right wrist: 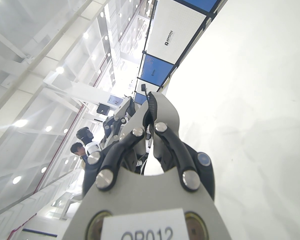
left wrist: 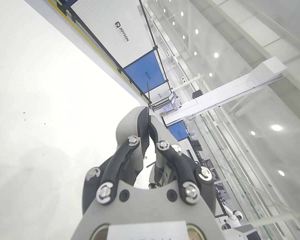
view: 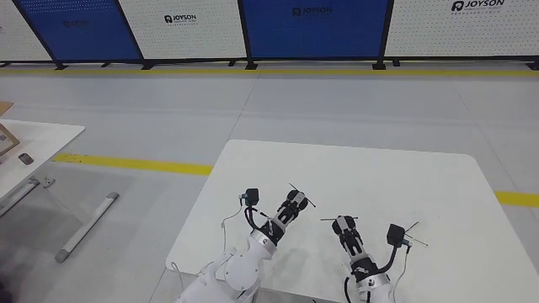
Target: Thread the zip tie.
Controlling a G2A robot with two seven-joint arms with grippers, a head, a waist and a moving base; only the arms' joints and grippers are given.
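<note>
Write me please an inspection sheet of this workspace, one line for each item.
Surface: white table, both arms over its near part.
Job's things: two black zip ties, one in the left claw, one in the right claw, ends apart.
Clutter: a few small dark specks on the table.
Claws: each shut on a zip tie.
Cables: thin lead loops beside the left arm.
Surroundings: blue and white panels, yellow floor line, second table.

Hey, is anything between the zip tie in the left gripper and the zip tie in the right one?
Nothing visible. The left gripper pinches one zip tie, the right gripper another; the gap between them above the table is open.
</note>
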